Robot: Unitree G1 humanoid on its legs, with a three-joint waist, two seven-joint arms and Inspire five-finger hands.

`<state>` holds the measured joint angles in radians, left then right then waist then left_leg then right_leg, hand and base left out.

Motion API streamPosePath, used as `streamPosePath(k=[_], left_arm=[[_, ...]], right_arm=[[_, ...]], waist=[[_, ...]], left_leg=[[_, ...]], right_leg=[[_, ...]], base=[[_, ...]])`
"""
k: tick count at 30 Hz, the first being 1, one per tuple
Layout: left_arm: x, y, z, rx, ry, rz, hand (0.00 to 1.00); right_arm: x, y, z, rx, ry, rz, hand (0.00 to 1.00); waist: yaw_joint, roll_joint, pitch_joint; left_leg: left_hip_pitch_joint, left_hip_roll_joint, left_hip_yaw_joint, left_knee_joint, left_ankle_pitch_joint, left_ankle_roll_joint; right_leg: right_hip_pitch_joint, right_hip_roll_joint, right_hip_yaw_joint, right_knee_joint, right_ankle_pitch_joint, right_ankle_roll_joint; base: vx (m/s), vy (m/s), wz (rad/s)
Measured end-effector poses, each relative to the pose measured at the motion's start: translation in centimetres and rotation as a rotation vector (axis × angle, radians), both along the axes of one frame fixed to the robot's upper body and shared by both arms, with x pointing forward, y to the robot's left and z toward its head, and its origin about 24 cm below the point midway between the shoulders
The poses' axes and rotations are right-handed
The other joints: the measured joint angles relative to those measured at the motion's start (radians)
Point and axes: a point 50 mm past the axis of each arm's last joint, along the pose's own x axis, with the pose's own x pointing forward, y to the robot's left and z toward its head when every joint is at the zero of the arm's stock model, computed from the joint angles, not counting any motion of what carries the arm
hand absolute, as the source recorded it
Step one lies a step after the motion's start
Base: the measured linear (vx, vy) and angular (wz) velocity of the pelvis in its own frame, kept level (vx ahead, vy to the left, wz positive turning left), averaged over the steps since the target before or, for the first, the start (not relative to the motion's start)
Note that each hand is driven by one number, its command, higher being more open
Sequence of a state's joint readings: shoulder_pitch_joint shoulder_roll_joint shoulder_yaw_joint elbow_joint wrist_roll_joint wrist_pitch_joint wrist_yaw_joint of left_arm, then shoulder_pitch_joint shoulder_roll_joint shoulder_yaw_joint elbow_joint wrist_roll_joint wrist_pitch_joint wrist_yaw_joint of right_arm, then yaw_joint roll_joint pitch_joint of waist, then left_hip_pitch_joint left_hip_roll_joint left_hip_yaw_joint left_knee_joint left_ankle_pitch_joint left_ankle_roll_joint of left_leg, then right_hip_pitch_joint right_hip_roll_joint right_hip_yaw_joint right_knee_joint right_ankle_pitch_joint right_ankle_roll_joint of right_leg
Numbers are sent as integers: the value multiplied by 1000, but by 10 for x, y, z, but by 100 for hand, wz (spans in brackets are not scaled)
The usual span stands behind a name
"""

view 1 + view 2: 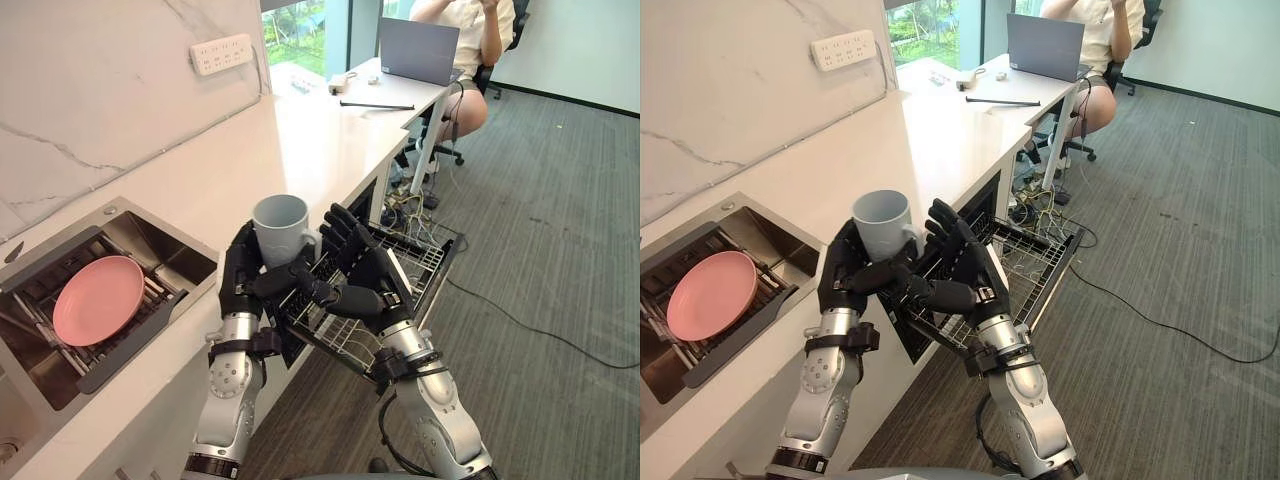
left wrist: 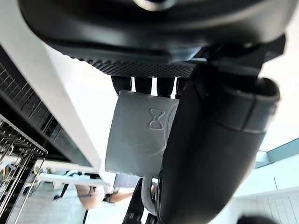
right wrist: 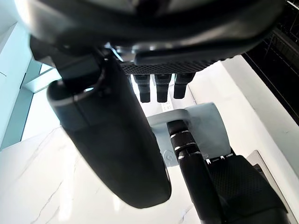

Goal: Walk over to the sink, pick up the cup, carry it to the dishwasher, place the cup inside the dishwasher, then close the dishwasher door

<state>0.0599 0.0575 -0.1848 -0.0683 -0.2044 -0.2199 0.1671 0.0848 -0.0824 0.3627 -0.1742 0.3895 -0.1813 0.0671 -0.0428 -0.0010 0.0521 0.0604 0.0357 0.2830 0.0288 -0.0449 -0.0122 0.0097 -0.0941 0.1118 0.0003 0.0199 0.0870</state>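
**Cup held upright over the open dishwasher**

The left hand (image 1: 240, 272) has its fingers and thumb curled round the pale grey cup (image 1: 280, 226). It holds the cup upright at the edge of the counter (image 1: 330, 140), above the pulled-out dishwasher rack (image 1: 422, 255). The right hand (image 1: 365, 278) sits just beside the cup's handle, fingers loosely extended, gripping nothing. A pink plate (image 1: 98, 298) lies in the sink (image 1: 150, 238), well apart.
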Motion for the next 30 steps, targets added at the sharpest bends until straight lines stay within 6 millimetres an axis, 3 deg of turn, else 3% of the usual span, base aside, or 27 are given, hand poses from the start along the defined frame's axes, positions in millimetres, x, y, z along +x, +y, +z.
streamPosePath(k=[10,11,23,24,30], left_arm=[[-5,-25,-3,15,5,-140,30],[-6,-27,-3,16,6,-148,30],[-9,-32,-16,8,73,-177,30],[-9,-31,-17,7,75,-177,90],[-12,-35,-19,-27,86,-211,90]], right_arm=[[3,-4,-12,-43,54,-61,90],[3,-5,-12,-44,54,-68,30],[6,-16,-26,-91,96,-127,30],[6,-18,-26,-95,96,-131,30],[8,-24,-26,-101,95,-151,30]], waist=[[3,1,-30],[2,1,-31],[2,1,-50],[2,0,-54],[4,-3,-59]], left_leg=[[7,-14,-36,-72,54,1],[12,-16,-38,-82,60,3],[22,-21,-57,-117,95,3],[22,-21,-58,-118,96,3],[19,-21,-66,-119,100,2]], right_leg=[[-5,-9,-36,-3,1,2],[-4,-10,-38,-3,1,3],[-7,-12,-58,4,1,5],[-7,-12,-59,3,1,5],[-6,-13,-66,3,2,5]], base=[[-27,-20,12],[-41,-13,5],[-48,-20,5],[-32,-17,3],[-16,-9,3]])
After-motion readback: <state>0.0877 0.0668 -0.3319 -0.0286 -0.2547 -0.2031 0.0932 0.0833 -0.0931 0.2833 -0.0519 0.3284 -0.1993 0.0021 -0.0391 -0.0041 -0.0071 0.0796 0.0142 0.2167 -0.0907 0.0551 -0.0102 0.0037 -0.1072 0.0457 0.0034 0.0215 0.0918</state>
